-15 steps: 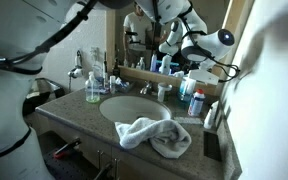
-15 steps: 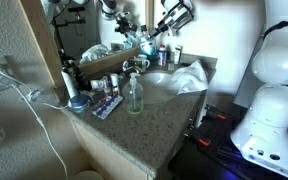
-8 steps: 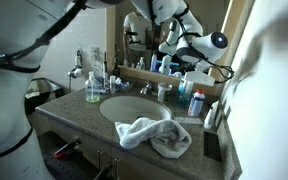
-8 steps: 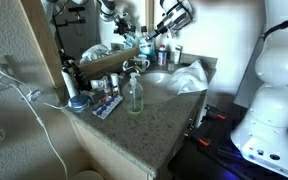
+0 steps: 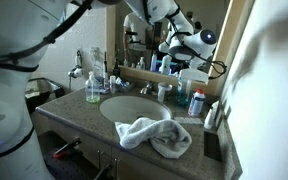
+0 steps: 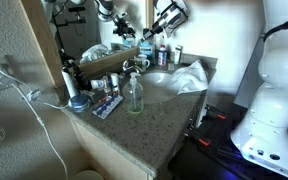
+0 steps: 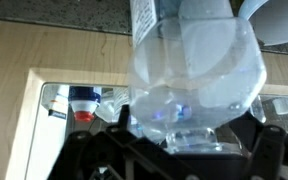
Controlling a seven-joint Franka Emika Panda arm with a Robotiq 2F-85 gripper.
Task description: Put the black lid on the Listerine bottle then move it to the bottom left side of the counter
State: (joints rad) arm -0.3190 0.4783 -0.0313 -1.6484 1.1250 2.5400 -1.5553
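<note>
Speckled worktop lies bare at 8 o'clock of the sink; a crumpled towel crowds the front edge at 5 o'clock. The Listerine bottle fills the wrist view, its end between the claw fingers at 6 o'clock; whether they clench it I cannot tell. Since a second ago the claw has drifted toward 9 o'clock in both exterior views.

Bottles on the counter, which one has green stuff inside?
The small bottle standing right beside the sink, away from the back ledge. The other bottles sit nearer the mirror and look blue, not green.
</note>
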